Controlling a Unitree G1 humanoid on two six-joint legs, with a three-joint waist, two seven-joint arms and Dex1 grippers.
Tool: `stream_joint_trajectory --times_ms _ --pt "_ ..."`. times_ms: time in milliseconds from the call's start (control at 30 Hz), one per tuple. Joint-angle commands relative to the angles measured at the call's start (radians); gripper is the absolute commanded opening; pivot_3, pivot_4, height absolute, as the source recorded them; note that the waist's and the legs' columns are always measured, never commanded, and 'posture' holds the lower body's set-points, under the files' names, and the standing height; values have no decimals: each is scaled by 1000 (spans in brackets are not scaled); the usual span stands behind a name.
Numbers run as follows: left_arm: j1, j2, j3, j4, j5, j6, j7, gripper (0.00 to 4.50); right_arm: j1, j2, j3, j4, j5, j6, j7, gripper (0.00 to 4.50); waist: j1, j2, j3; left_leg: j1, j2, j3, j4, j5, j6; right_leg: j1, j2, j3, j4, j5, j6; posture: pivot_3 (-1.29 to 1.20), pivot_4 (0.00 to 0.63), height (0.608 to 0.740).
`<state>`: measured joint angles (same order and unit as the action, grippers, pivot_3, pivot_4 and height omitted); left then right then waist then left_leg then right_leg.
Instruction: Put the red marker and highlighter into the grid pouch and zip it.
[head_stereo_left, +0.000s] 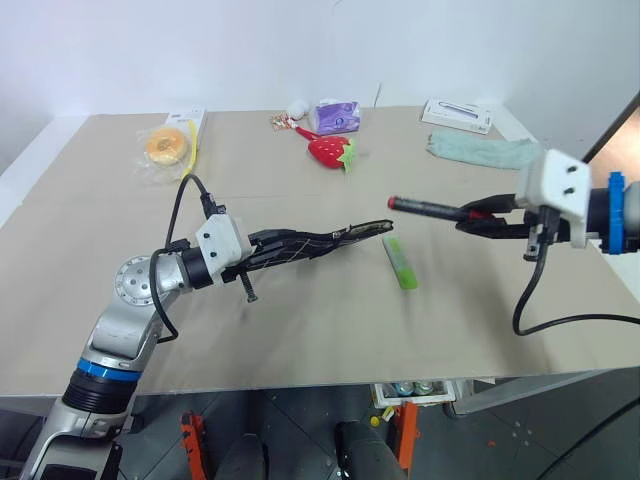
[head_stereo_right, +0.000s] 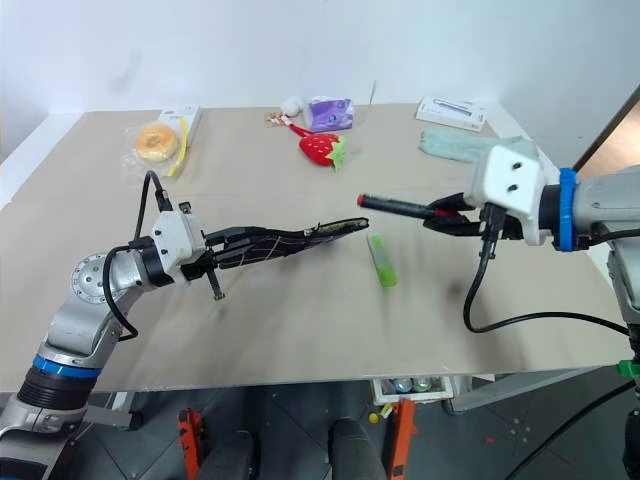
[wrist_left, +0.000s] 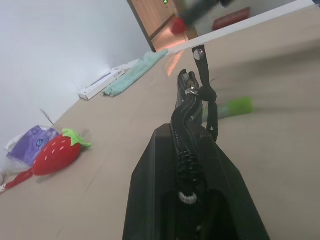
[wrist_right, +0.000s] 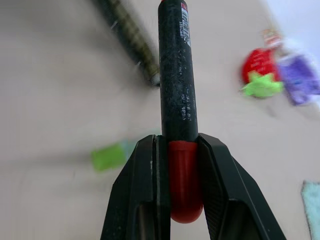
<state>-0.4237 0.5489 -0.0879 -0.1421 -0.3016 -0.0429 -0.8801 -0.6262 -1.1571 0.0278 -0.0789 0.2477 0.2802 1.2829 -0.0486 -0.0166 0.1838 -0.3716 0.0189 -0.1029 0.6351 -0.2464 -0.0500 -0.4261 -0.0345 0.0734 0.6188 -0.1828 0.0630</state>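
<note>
My left gripper is shut on one end of the grid pouch, holding it level above the table with its zipper edge up. The black pull cord hangs at the pouch's far end. My right gripper is shut on the red cap end of the red marker. The marker's black barrel points left toward the pouch's free end, a short gap away. The lime-green highlighter lies flat on the table below that gap, touched by neither gripper.
At the back of the table are a strawberry toy, a purple packet, a teal cloth, a white box and a bagged donut. A black cable hangs from my right wrist.
</note>
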Motion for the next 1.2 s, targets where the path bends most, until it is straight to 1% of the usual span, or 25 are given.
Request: stream_joint_trajectory --times_ms 33,167,367,533,933,1100,1200 --pt "-10 -7 15 -21 5 -21 2 0 -44 -8 31 7 -51 -47 33 497 0 0 1 0 0 0 0 0 0 0 0 0 0 0 0 0 150 740" --pt "-2 -15 17 -32 12 -18 4 0 -86 28 78 63 -106 -90 31 497 0 1 2 0 0 0 0 0 0 0 0 0 0 1 1 0 150 740" --pt "7 -16 19 -42 16 -14 6 0 -123 53 79 94 -120 -102 45 497 0 1 3 0 0 0 0 0 0 0 0 0 0 2 3 0 150 740" --pt "13 -16 19 -50 19 -11 8 0 -131 69 60 79 -95 -70 48 497 0 2 3 0 0 0 0 0 0 0 0 0 0 2 3 0 150 740" --pt "11 -19 16 -53 28 -11 8 0 -142 115 74 87 -118 -64 33 497 0 2 4 0 0 0 0 0 0 0 0 0 0 2 4 0 150 740" --pt "18 -17 19 -58 30 -7 10 0 -152 132 50 59 -50 -16 59 497 0 2 4 0 0 0 0 0 0 0 0 0 0 2 4 0 150 740" --pt "17 -18 19 -59 31 -7 12 0 -158 131 60 71 -69 -25 46 497 0 2 4 0 0 0 0 0 0 0 0 0 0 2 4 0 150 740"
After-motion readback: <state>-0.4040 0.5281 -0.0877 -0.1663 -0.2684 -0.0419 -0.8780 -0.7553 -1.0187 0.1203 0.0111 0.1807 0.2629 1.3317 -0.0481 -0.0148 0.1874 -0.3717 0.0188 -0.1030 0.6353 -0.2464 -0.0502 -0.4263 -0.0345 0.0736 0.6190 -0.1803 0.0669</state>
